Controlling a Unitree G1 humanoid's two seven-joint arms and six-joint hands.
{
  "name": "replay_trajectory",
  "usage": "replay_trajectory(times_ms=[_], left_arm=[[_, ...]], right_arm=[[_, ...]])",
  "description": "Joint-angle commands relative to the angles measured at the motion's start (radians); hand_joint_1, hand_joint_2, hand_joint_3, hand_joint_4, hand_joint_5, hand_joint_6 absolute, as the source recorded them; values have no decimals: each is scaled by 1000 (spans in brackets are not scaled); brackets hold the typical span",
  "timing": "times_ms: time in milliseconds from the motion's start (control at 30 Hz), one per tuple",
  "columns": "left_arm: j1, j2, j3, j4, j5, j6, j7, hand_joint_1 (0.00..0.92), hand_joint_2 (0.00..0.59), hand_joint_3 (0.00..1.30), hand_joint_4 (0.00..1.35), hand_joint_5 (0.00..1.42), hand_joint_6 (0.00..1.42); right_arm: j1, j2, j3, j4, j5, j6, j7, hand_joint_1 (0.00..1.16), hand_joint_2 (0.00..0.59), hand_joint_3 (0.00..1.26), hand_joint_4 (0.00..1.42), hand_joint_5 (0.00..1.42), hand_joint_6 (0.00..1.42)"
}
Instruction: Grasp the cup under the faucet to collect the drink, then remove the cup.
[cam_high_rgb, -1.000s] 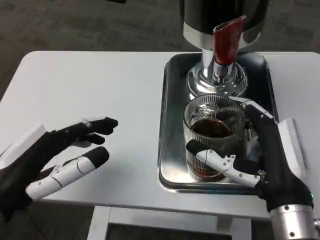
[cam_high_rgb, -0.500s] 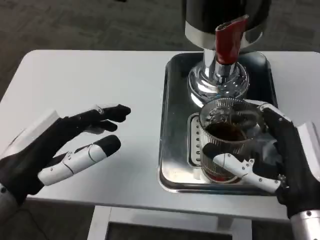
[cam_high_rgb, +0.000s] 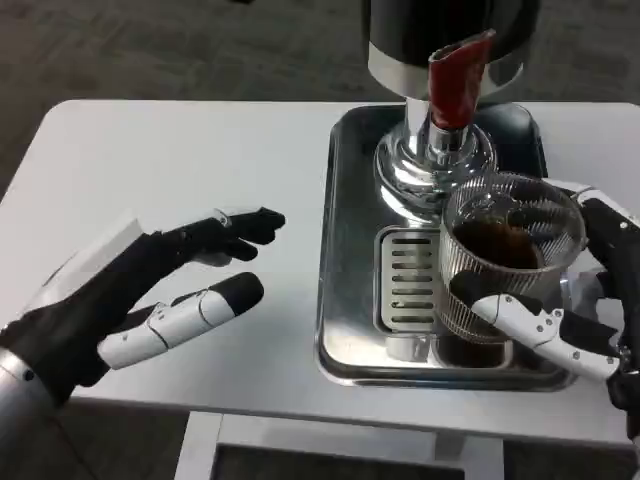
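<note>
A clear ribbed cup (cam_high_rgb: 510, 262) holding dark drink is gripped by the right hand (cam_high_rgb: 575, 310), over the right side of a metal tray (cam_high_rgb: 345, 300) and just right of the slotted drain grate (cam_high_rgb: 407, 280). The dispenser's red tap (cam_high_rgb: 457, 82) stands behind it. The left hand (cam_high_rgb: 140, 300) hovers over the white table (cam_high_rgb: 180, 170), fingers spread, holding nothing.

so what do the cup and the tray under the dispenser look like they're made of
The cup looks like clear ribbed glass, possibly hard plastic: the dark drink shows through its fluted wall. The right hand holds it. The tray looks like polished stainless steel: silvery, mirror-like reflections, a raised rim and a slotted drain grille.
</note>
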Motion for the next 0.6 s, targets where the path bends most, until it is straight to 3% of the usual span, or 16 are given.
replay_trajectory(times_ms=[33,600], left_arm=[[3,12,-15,-9,11,-19,-14,0,103,246,225,262,258],[-4,28,-20,-87,20,-30,-21,0,98,246,209,252,246]], right_arm=[[15,-2,-19,-57,28,-21,14,816,209,1046,1228,1424,1424],[119,-62,-95,-198,95,-25,143,807,218,1073,1254,1424,1424]])
